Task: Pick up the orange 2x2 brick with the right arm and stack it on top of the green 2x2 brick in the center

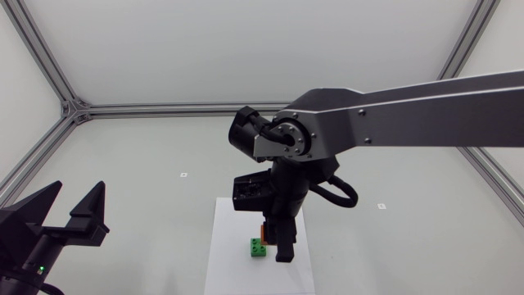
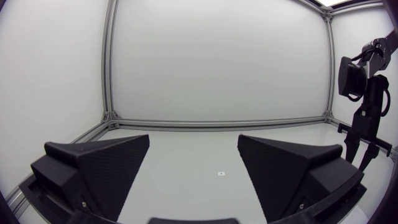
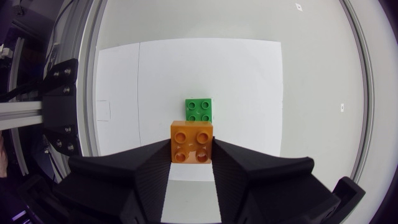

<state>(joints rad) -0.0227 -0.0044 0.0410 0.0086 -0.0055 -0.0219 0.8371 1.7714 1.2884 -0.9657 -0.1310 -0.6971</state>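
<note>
**Right wrist view, with head and left wrist views.** The fingers (image 3: 149,168) of the right gripper (image 3: 192,152) are closed narrowly on the orange 2x2 brick (image 3: 193,142). One finger presses each of two opposite side faces, and the studs face up. The green 2x2 brick (image 3: 200,110) serves as the reference point. It lies just ahead of the held orange brick, apart from it and nearly in line, offset slightly to one side. The green brick sits studs-up on a white sheet (image 3: 249,74), which lies on the grey table (image 3: 311,93). The pictures do not settle how high the orange brick hangs over the sheet.

In the head view the right arm (image 1: 409,115) enters from the right and turns its gripper downward, just beside the green brick. The left gripper (image 2: 194,168) is well apart from the green brick, low at the table's left. Its fingers (image 2: 106,165) are spread wide with nothing between them.

**Step in hand (judged):** the pick-up is done and the carry to the green brick is nearly complete; placing is not yet done.

**Next move calls for:** a short advance until the orange brick stands squarely over the green one. The edges should be parallel and the studs matched. A straight descent follows, pressing until seated, and only then should the fingers part.
</note>
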